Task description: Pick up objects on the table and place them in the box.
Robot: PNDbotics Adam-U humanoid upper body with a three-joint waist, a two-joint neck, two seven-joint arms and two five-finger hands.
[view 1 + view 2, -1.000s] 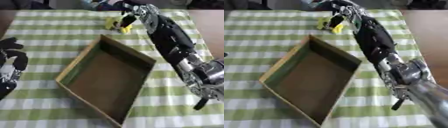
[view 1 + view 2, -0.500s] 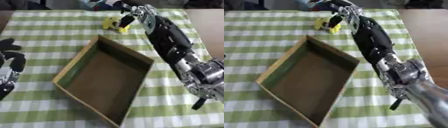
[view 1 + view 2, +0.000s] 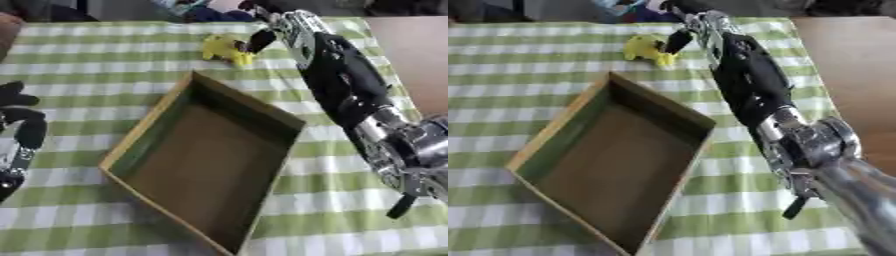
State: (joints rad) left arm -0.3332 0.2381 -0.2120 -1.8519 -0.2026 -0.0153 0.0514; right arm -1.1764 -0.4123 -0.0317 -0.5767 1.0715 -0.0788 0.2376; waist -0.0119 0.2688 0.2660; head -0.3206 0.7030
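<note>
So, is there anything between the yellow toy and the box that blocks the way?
Nothing visible does. The yellow toy lies just beyond the box's far corner, with only bare checked cloth between them. The right hand is at the toy's right side.

We see a tablecloth checked in green and white. The box is brown cardboard with yellowish rims. The toy near the far edge is yellow. Both hands, right and left, are black; the right arm is black with silver joints.
</note>
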